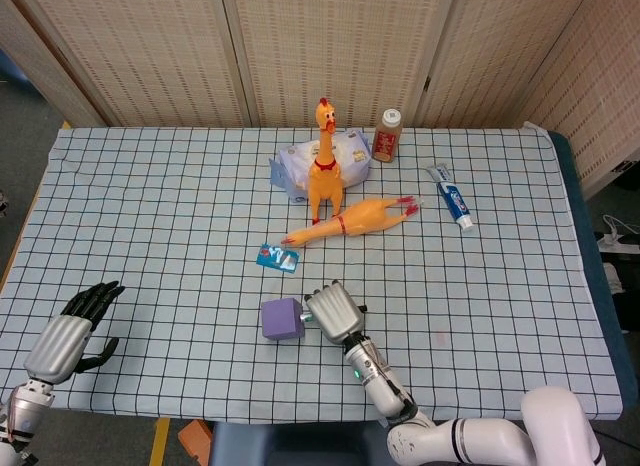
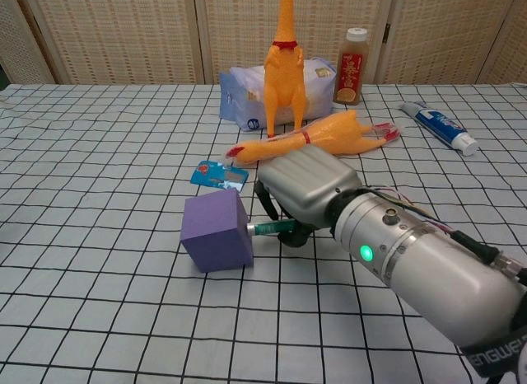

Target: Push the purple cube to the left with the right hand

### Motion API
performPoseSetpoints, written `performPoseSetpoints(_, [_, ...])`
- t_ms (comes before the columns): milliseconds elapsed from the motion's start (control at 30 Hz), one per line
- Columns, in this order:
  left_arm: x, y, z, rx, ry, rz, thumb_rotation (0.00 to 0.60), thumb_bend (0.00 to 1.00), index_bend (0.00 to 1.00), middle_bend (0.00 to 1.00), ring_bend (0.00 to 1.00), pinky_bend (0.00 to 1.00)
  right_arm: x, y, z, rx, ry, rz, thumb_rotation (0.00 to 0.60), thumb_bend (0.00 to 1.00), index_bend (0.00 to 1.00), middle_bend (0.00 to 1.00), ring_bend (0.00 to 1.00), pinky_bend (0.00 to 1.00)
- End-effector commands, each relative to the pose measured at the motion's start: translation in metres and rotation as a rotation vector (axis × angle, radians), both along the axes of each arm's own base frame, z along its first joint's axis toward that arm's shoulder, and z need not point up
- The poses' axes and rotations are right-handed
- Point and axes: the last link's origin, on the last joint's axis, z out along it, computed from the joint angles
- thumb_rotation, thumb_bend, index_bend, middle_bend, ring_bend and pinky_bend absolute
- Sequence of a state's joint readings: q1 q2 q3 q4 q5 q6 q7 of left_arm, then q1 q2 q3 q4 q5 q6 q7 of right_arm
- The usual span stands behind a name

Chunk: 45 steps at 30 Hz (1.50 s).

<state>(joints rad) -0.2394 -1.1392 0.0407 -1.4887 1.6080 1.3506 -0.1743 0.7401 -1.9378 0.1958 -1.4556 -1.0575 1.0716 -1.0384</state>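
The purple cube [image 1: 282,319] [image 2: 217,231] sits on the checked cloth near the front middle, turned slightly askew. My right hand [image 1: 334,312] [image 2: 306,184] is directly to its right, fingers curled in under the silver back, a thin teal stick pressing against the cube's right face. It holds the stick. My left hand [image 1: 74,332] hovers over the front left corner of the table, black fingers loosely spread, empty, and far from the cube.
A small blue card [image 1: 278,257] [image 2: 219,175] lies just behind the cube. Behind it lie a rubber chicken [image 1: 350,221], a standing chicken [image 1: 325,161], a wipes pack [image 1: 300,164], a brown bottle [image 1: 387,135] and a toothpaste tube [image 1: 452,203].
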Motion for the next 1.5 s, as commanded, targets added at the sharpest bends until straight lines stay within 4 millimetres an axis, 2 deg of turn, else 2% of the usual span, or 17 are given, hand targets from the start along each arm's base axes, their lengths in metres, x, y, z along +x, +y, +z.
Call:
performPoseSetpoints(33, [0.000, 0.000, 0.000, -0.002, -0.001, -0.001, 0.600, 0.44, 0.00, 0.00, 0.00, 0.12, 0.006, 0.000, -0.004, 0.005, -0.003, -0.001, 0.600, 0.34, 1.00, 0.78, 0.58, 0.57])
performPoseSetpoints(433, [0.000, -0.001, 0.001, -0.007, -0.009, -0.005, 0.600, 0.44, 0.00, 0.00, 0.00, 0.12, 0.039, 0.004, -0.032, 0.042, -0.008, 0.007, 0.600, 0.34, 1.00, 0.78, 0.59, 0.57])
performPoseSetpoints(1167, [-0.001, -0.002, 0.008, 0.002, -0.028, -0.007, 0.600, 0.44, 0.00, 0.00, 0.00, 0.12, 0.086, 0.007, -0.061, 0.056, -0.066, 0.012, 0.600, 0.34, 1.00, 0.78, 0.59, 0.57])
performPoseSetpoints(1367, [-0.002, -0.001, 0.009, 0.002, -0.031, -0.004, 0.600, 0.44, 0.00, 0.00, 0.00, 0.12, 0.097, 0.008, -0.070, 0.070, -0.072, 0.012, 0.600, 0.34, 1.00, 0.78, 0.59, 0.57])
performPoseSetpoints(1500, [-0.003, -0.002, 0.010, 0.008, -0.034, -0.003, 0.600, 0.44, 0.00, 0.00, 0.00, 0.12, 0.094, 0.007, -0.069, 0.053, -0.055, 0.017, 0.600, 0.34, 1.00, 0.78, 0.59, 0.57])
